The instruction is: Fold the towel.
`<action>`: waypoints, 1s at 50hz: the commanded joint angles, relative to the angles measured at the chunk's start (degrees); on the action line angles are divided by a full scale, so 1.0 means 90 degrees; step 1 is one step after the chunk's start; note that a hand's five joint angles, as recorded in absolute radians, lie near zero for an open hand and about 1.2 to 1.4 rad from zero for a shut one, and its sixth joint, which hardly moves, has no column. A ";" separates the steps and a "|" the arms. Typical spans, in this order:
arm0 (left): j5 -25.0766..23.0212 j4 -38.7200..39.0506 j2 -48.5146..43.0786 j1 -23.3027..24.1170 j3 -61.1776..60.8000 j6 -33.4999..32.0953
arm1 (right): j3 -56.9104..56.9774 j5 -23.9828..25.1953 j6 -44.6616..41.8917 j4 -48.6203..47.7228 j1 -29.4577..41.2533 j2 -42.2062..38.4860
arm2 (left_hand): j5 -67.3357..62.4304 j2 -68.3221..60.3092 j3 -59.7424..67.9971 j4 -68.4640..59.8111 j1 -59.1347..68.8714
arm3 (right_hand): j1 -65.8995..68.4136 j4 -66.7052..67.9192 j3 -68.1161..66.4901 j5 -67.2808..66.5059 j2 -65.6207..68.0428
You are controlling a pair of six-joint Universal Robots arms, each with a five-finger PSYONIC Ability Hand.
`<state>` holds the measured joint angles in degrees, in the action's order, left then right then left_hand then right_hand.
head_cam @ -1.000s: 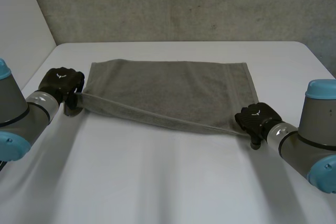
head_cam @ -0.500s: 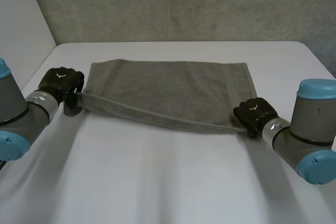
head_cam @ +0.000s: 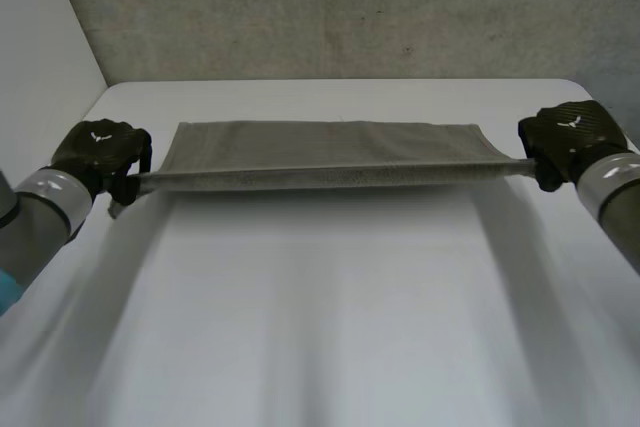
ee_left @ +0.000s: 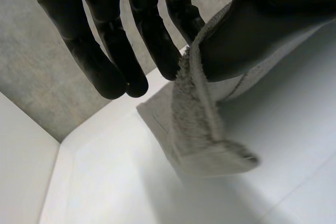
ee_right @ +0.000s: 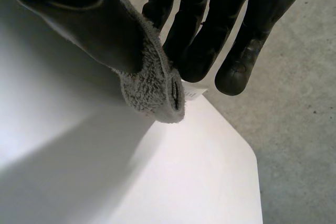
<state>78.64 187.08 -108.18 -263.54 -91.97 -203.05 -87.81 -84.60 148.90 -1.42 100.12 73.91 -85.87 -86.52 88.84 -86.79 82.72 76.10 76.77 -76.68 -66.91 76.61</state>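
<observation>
Spanning the gap between our two hands, the grey towel [head_cam: 320, 152] has its near edge held clear of the white table [head_cam: 320, 327] and pulled straight from hand to hand, the rest sloping away beyond the fingertips. We pinch one near corner between the thumb and straight fingers of the left hand [head_cam: 98, 152], the corner's tip drooping just past the thumb. The right hand [head_cam: 568, 135] pinches the opposite near corner likewise, cloth bunched against its thumb.
</observation>
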 commanded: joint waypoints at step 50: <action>0.0617 -0.0132 -0.2764 0.0805 0.2628 -0.1765 | 0.2919 0.0172 -0.0685 0.1427 -0.0305 -0.2956 | 0.1764 0.0724 -0.0982 0.0755 -0.0303 | 0.0433 0.0359 -0.0369 -0.0343 0.0377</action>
<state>81.46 188.13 -126.62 -257.31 -77.32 -218.97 -68.67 -81.49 142.63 11.54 96.58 53.55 -88.25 -86.52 88.93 -87.35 83.63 76.11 76.77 -76.68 -67.78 76.64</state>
